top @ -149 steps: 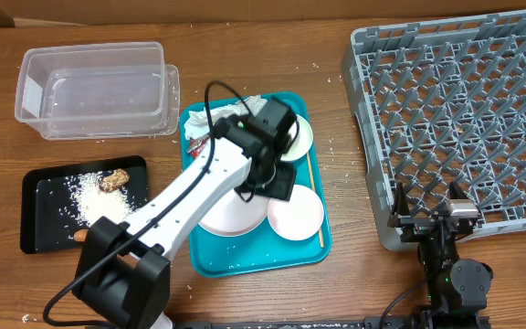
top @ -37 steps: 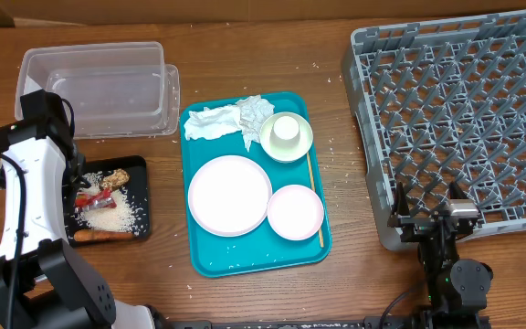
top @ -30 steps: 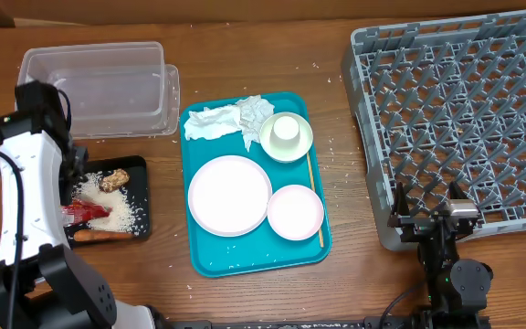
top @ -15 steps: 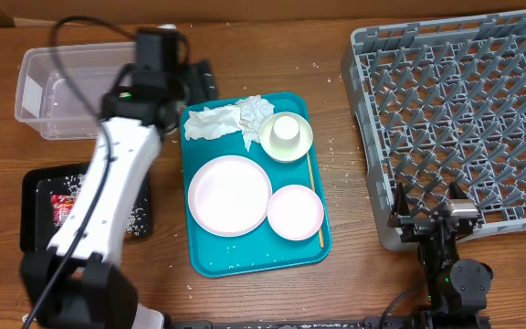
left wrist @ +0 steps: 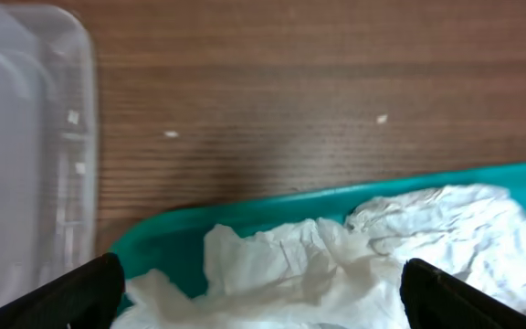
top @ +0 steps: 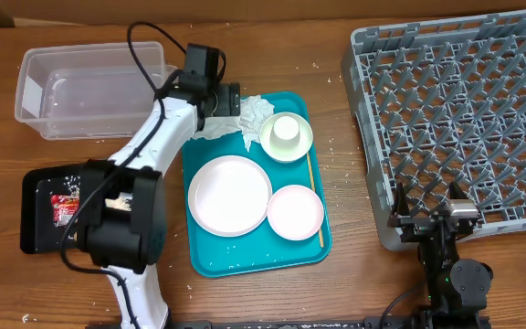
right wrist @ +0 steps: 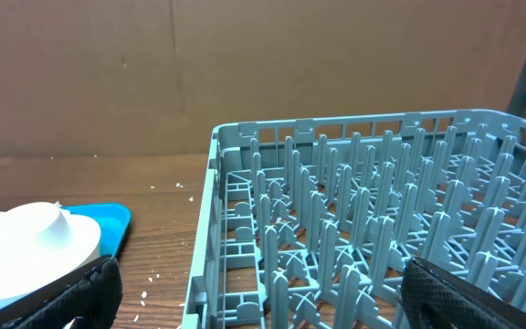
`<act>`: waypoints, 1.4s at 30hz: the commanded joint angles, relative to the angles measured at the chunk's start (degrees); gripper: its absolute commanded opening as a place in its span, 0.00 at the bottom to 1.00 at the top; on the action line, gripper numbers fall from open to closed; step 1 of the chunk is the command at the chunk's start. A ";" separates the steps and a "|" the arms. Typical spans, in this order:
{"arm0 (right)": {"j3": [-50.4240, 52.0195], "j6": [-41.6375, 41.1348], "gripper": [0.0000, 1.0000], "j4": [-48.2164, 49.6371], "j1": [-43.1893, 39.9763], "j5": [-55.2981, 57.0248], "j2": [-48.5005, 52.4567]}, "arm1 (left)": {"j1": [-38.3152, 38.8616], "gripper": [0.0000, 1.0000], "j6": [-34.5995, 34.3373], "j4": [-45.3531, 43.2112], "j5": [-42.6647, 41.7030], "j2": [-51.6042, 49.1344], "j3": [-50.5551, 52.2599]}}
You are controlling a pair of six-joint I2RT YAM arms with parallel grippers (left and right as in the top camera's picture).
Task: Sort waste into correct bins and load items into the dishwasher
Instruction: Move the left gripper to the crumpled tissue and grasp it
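Seen from overhead, my left arm stretches from the near table edge up to the far left corner of the teal tray (top: 256,258). Its black joint crosses the right end of the black tray (top: 36,212), where a red wrapper (top: 60,203) lies among white grains. The left gripper (left wrist: 263,297) hangs over the crumpled napkins (left wrist: 354,251), and its two dark fingers (left wrist: 71,292) are spread wide to either side of the paper, holding nothing. I cannot tell whether the fingers touch the paper.

A clear plastic tub (top: 94,90) sits just left of the wrist, close beside the teal rim, and bare wood lies beyond the tray's far edge. Just right of the napkins, a white cup (top: 286,129) stands on the pale green saucer (top: 303,146), crowding that side. Nearer me on the teal tray lie a large white plate (top: 229,194) and a smaller pink plate (top: 295,211), the two rims meeting. A wooden stick (top: 313,196) lies along the tray's right edge.

The grey dish rack (top: 464,110) fills the right of the table, apart from the teal tray with a strip of wood between them. My right gripper (top: 432,217) is raised at the rack's near left corner, its fingers parted and holding nothing, and it faces the pegs.
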State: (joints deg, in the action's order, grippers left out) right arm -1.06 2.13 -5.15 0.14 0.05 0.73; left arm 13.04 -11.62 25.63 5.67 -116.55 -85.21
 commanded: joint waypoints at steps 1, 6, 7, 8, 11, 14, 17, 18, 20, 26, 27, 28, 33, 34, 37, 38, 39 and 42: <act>0.59 -0.26 1.00 0.39 0.44 0.31 -0.57 | -0.11 0.98 2.71 -0.09 -3.02 -2.34 -0.72; 0.59 -0.28 1.00 0.39 0.44 0.31 -0.57 | -0.11 0.94 2.91 1.66 -4.00 -3.67 -0.72; 0.59 -0.26 1.00 0.37 0.44 0.31 -0.57 | -0.11 0.90 2.89 2.23 -4.07 -3.67 -0.72; 0.59 -0.26 1.00 0.37 0.44 0.31 -0.57 | -0.11 0.87 2.91 2.78 -4.07 -3.69 -0.72; 0.59 -0.28 1.00 0.37 0.44 0.31 -0.57 | -0.11 0.78 2.89 4.22 -4.07 -3.67 -0.72; 0.59 -0.28 1.00 0.37 0.44 0.31 -0.57 | -0.11 0.64 2.89 5.57 -4.07 -3.69 -0.72; 0.59 -0.28 1.00 0.37 0.44 0.31 -0.57 | -0.11 0.49 2.86 6.14 -4.07 -3.69 -0.72; 0.59 -0.28 1.00 0.37 0.44 0.31 -0.57 | -0.11 0.43 2.86 6.21 -4.04 -3.69 -0.72; 0.59 -0.26 1.00 0.37 0.44 0.31 -0.57 | -0.11 0.27 2.86 6.27 -4.04 -3.67 -0.72; 0.59 -0.26 1.00 0.37 0.44 0.31 -0.57 | -0.11 0.04 2.84 9.53 -4.07 -3.65 -2.60; 0.59 -0.28 1.00 0.37 0.44 0.31 -0.57 | -0.11 0.04 2.80 11.10 -4.09 -3.65 -3.69; 0.59 -0.28 1.00 0.37 0.44 0.31 -0.57 | -0.11 0.04 2.54 13.14 -4.24 -3.63 -5.07; 0.59 -0.28 1.00 0.37 0.44 0.31 -0.57 | -0.11 0.04 -2.25 24.50 -4.26 -1.60 -13.49; 0.59 -0.28 1.00 0.37 0.44 0.31 -0.57 | -0.11 0.04 -3.23 26.51 -4.26 -0.72 -14.91; 0.59 -0.28 1.00 0.37 0.44 0.31 -0.57 | -0.11 0.04 -6.54 31.43 -4.15 3.13 -17.31; 0.59 -0.28 1.00 0.37 0.44 0.31 -0.57 | -0.26 0.04 -7.93 32.65 -3.91 4.85 -17.31; 0.59 -0.28 1.00 0.37 0.44 0.31 -0.57 | -0.39 0.04 -9.46 34.03 -3.10 6.58 -17.31; 0.59 -0.26 1.00 0.37 0.44 0.31 -0.57 | -1.18 0.04 -14.91 39.39 2.27 11.91 -17.31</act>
State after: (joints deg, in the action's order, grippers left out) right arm -1.06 2.11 -5.17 0.14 0.03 0.73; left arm 12.93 -19.38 62.87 3.33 -111.46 -100.38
